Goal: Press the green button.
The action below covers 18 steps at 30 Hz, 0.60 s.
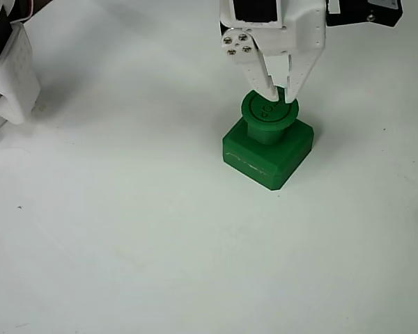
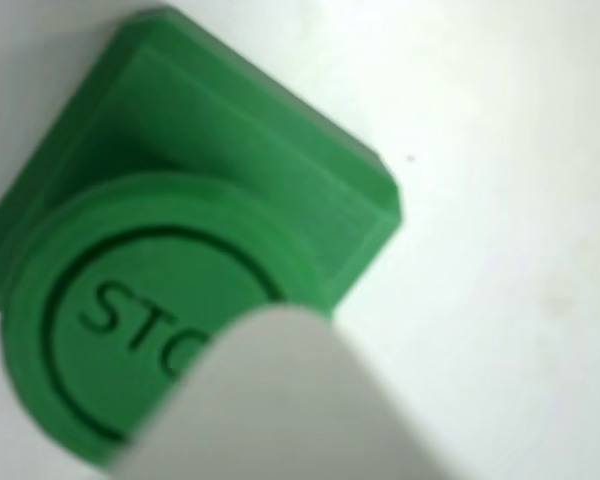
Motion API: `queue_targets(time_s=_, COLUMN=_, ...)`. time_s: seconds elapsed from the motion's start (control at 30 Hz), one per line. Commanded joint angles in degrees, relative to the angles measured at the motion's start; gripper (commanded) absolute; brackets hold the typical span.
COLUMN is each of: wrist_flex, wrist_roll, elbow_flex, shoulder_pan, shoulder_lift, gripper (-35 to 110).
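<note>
Pressing down from 12 o'clock, the white hand (image 1: 281, 95) meets the green button (image 1: 268, 132) on the white worktop (image 1: 125, 229).

The overhead view shows the whole button right of centre, with both fingertips on the far edge of its cap, a narrow gap between them, gripping nothing. The wrist view brings the embossed letters "STO" close, one blurred finger (image 2: 280, 410) covering the cap at 5 o'clock.

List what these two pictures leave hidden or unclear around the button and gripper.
- Button lettering: in the wrist view a white finger covers the end of the word.
- Contact: in the overhead view the gripper tips overlap the cap; touching or pressing cannot be told.
- Arm: cut off by the overhead view's top edge.
</note>
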Motion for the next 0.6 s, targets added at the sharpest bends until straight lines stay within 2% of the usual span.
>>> queue_targets(time_s=0.0, wrist_flex=0.62, wrist_roll=-0.79, elbow_flex=-1.85, shoulder_pan=0.88, shoulder_lift=9.58, gripper=0)
queue_targets(time_s=0.23, wrist_flex=0.62, wrist_roll=0.88, elbow_flex=10.55, shoulder_pan=2.64, shoulder_lift=20.65, gripper=0)
queue_targets(time_s=0.43, wrist_flex=0.26, wrist_roll=3.78, elbow_flex=30.41, shoulder_pan=3.69, shoulder_lift=37.88, gripper=0)
queue_targets(time_s=0.57, wrist_flex=-4.83, wrist_roll=6.06, elbow_flex=44.38, shoulder_pan=3.60, shoulder_lift=49.48, gripper=0)
